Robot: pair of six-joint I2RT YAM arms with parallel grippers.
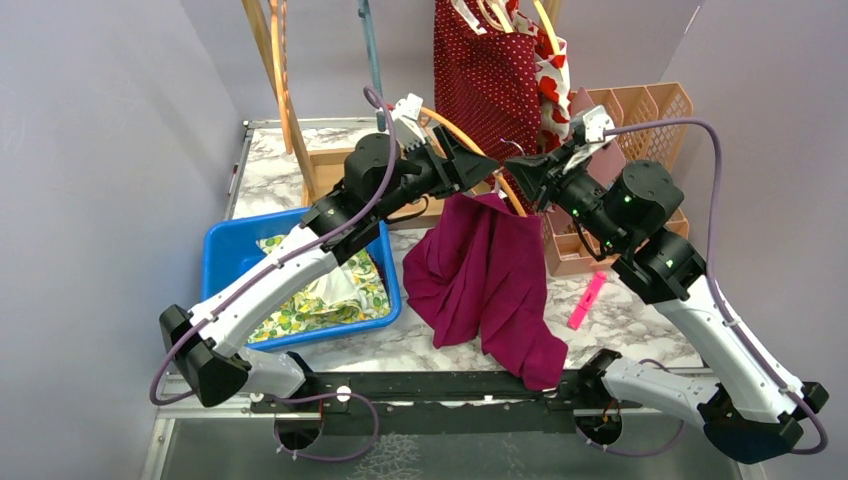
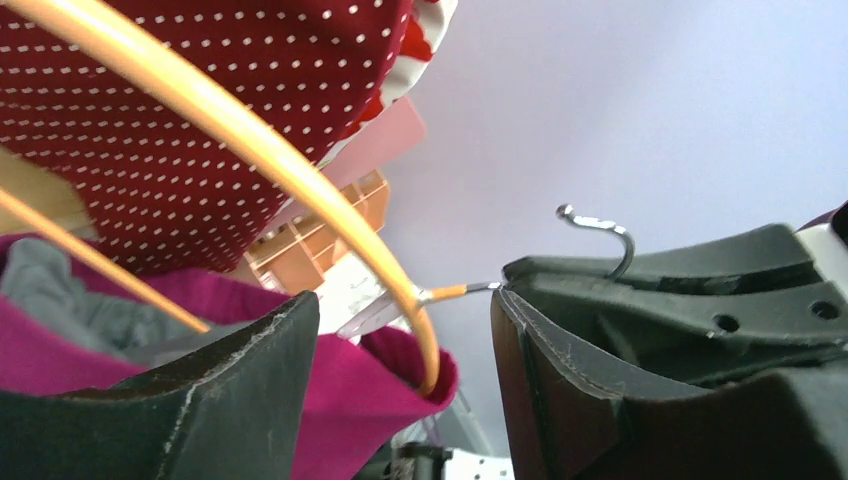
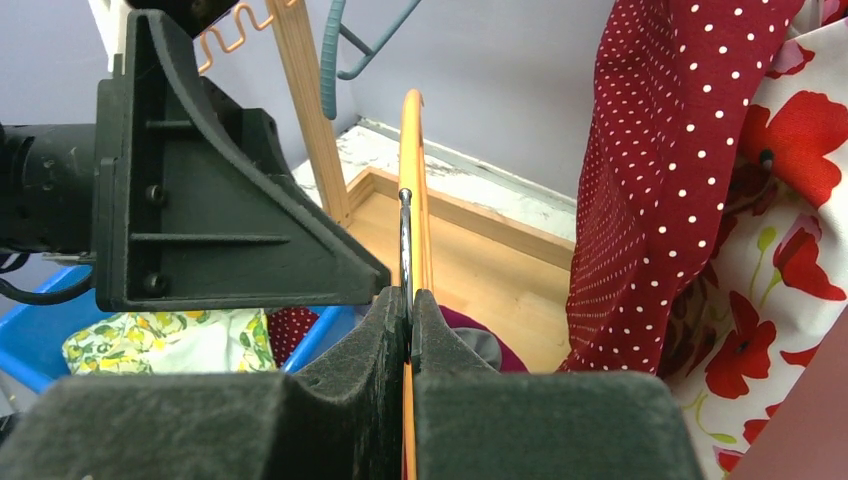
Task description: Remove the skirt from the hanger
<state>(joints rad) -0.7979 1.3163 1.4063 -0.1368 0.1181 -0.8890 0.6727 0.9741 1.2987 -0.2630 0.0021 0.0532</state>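
My right gripper [image 3: 408, 300] is clamped tight on the thin metal neck of the orange curved-bar hanger [image 3: 413, 150]. In its wrist view the wire runs straight up out of the seam between my two pads, with the orange bar rising just behind it. The hanger's silver wire hook [image 2: 605, 225] curls free above the back of those fingers.

My left gripper [image 2: 405, 298] has its jaws apart and faces the right one tip to tip. The orange bar sweeps down through the gap between its fingers, and I cannot tell whether either finger touches it.

The magenta cloth skirt [image 1: 490, 280] hangs straight below both grippers. Its top is gathered on the hanger just under my fingertips, and its lower part lies spread on the white marble-patterned table [image 1: 620, 325] toward my bases.

Beyond the grippers hangs a dark red white-dotted dress [image 1: 487, 70], with a white poppy-printed garment [image 1: 553, 70] just to its right. Under my left arm sits a blue plastic bin [image 1: 215, 270] holding lemon-printed cloth [image 1: 310, 305]. Beside my right forearm a pink marker [image 1: 587, 300] lies on the table, near the skirt but apart from it. A tan plastic divided organizer [image 1: 645, 110] stands past my right wrist.
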